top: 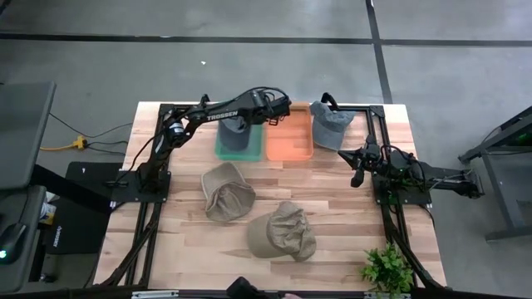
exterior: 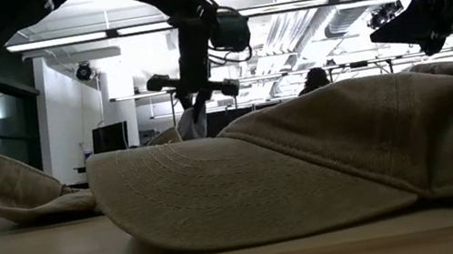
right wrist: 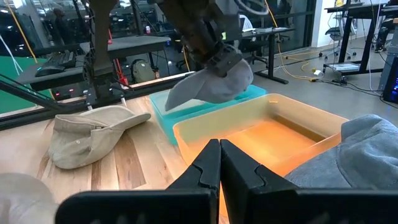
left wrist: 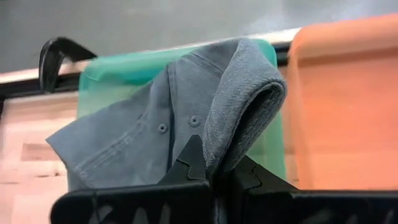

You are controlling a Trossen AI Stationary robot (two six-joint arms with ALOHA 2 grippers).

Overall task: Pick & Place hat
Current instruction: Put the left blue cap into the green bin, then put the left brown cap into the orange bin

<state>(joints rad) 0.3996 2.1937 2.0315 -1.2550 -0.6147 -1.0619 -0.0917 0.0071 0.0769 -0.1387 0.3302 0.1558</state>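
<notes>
From above, the left gripper (top: pixel 249 116) is over the green bin (top: pixel 223 149) at the far side of the desk (top: pixel 332 208), and its jaws hold a grey hat (top: pixel 237 133) that hangs above this bin. An orange bin (top: pixel 288 137) stands just beside the green one, and a second grey hat (top: pixel 331 124) lies beside the orange bin. Two beige hats lie nearer, one (top: pixel 226 193) upside down and one (top: pixel 283 231) near a small plant (top: pixel 386 267). The right gripper (top: pixel 357 170) waits at the right side.

At desk height, a beige cap (exterior: pixel 307 164) fills the front.

In the left wrist view, the jaws pinch a fold of the grey hat (left wrist: pixel 186 118) over the green bin (left wrist: pixel 112 71).

In the right wrist view, the right jaws are closed together, empty.
</notes>
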